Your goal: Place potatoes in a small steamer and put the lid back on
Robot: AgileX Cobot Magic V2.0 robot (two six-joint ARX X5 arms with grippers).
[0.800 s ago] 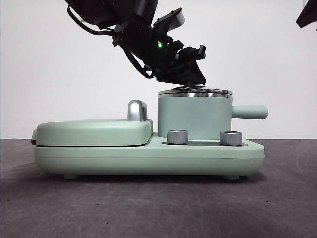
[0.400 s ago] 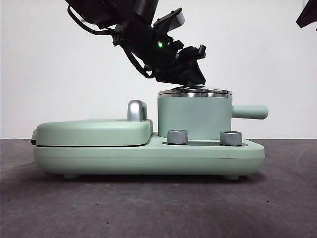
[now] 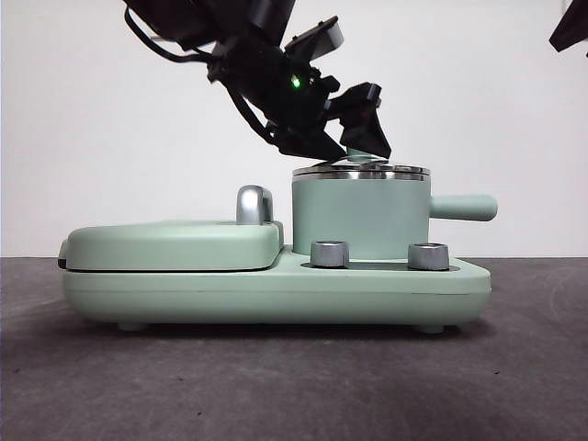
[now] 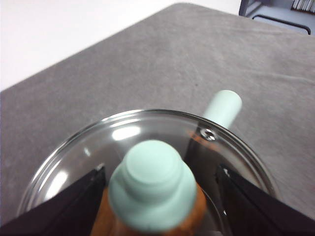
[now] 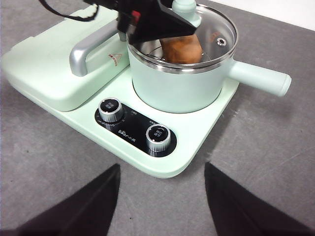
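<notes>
A mint-green cooker base (image 5: 197, 147) sits on the grey surface (image 3: 276, 386), carrying the small steamer (image 3: 360, 216), a steel-rimmed mint pot with a stubby side handle. Its clear glass lid (image 5: 216, 29) sits on top, with the orange-brown potato (image 5: 181, 49) inside. The left claw (image 4: 160, 184) stands open either side of the mint knob (image 4: 151, 184), not gripping; the right claw (image 5: 162, 184) waits, half open and empty.

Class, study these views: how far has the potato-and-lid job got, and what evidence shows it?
Done: the potato sits inside the steamer, and the lid is back on its rim. In hand: the left claw is open either side of the lid's knob. Left: lifting that arm clear. The right claw waits, open, apart from the cooker.
</notes>
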